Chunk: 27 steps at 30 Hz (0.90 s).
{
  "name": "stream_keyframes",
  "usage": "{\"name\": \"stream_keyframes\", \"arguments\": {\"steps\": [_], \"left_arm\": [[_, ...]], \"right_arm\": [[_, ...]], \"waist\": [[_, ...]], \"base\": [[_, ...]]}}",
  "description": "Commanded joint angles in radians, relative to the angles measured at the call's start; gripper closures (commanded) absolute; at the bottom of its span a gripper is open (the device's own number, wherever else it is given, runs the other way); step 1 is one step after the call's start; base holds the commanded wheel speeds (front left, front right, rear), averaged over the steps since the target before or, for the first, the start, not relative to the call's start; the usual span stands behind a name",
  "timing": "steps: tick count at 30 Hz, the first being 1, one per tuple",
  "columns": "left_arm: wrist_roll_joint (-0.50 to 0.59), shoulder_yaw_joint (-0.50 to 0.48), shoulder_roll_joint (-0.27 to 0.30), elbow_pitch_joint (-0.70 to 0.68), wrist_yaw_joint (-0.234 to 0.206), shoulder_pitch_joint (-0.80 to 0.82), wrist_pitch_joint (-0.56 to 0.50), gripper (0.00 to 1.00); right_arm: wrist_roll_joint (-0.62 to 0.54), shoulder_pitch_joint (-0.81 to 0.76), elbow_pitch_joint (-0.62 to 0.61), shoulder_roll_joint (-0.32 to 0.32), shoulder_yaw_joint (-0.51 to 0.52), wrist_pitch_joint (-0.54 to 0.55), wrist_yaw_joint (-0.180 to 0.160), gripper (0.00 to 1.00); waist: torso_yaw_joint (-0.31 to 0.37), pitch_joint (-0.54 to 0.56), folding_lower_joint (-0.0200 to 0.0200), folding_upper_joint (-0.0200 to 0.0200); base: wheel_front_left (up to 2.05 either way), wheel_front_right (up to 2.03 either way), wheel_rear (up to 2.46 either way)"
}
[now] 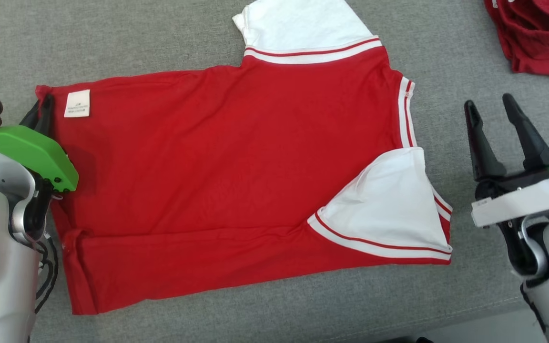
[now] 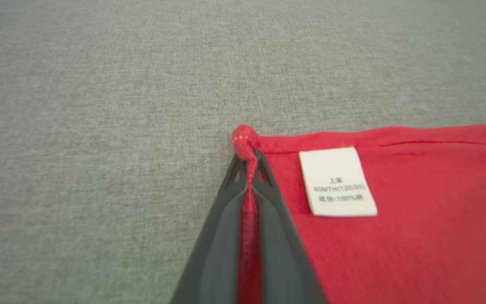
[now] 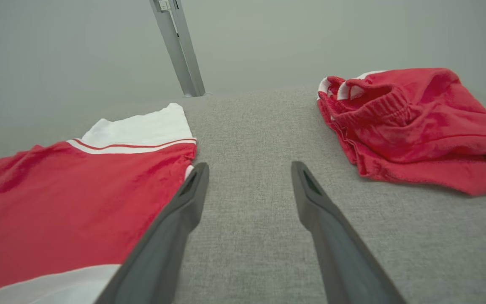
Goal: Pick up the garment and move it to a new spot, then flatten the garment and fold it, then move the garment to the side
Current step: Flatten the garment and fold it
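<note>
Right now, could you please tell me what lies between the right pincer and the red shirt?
Just bare grey cloth surface separates the open right pincer from the red shirt, as the head view shows.

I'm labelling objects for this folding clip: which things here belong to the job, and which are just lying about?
Job: red and white shirt, one corner pinched in the shut left gripper; right gripper, open, beside it.
Lying about: crumpled red shorts, apart from the shirt on the grey surface; metal post behind.
</note>
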State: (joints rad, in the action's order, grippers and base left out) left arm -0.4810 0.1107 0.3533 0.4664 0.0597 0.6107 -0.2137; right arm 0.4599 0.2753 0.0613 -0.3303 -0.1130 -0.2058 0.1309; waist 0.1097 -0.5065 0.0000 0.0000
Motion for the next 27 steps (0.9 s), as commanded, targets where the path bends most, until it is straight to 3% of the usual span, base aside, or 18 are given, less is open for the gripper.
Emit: {"name": "stream_keyframes", "arguments": {"steps": [1, 9, 17, 26, 27], "left_arm": [[0.006, 0.007, -0.003, 0.022, 0.002, 0.009, 0.0, 1.0], [0.023, 0.066, -0.076, 0.026, 0.018, 0.098, 0.051, 1.0], [0.028, 0.135, -0.156, 0.075, 0.04, 0.206, 0.106, 1.0], [0.017, 0.173, -0.192, 0.177, 0.05, 0.254, 0.161, 1.0], [0.016, 0.175, -0.191, 0.188, 0.051, 0.256, 0.165, 1.0]], "right_arm": [[0.021, 0.055, 0.033, -0.022, -0.013, -0.005, 0.0, 0.0], [0.149, 0.382, 0.237, -0.127, -0.151, 0.028, 0.0, 0.0], [0.235, 0.725, 0.406, -0.195, -0.35, 0.151, 0.0, 0.0], [0.324, 0.881, 0.574, -0.224, -0.548, 0.247, 0.0, 0.0], [0.333, 0.885, 0.589, -0.229, -0.572, 0.268, 0.0, 0.58]], "waist": [[-0.017, -0.015, 0.0, 0.0], [-0.13, -0.099, 0.0, 0.0], [-0.252, -0.176, 0.0, 0.0], [-0.302, -0.188, 0.0, 0.0], [-0.301, -0.186, 0.0, 0.0]], "base": [[0.0, 0.0, 0.0], [0.0, 0.0, 0.0], [0.0, 0.0, 0.0], [0.0, 0.0, 0.0], [0.0, 0.0, 0.0]]}}
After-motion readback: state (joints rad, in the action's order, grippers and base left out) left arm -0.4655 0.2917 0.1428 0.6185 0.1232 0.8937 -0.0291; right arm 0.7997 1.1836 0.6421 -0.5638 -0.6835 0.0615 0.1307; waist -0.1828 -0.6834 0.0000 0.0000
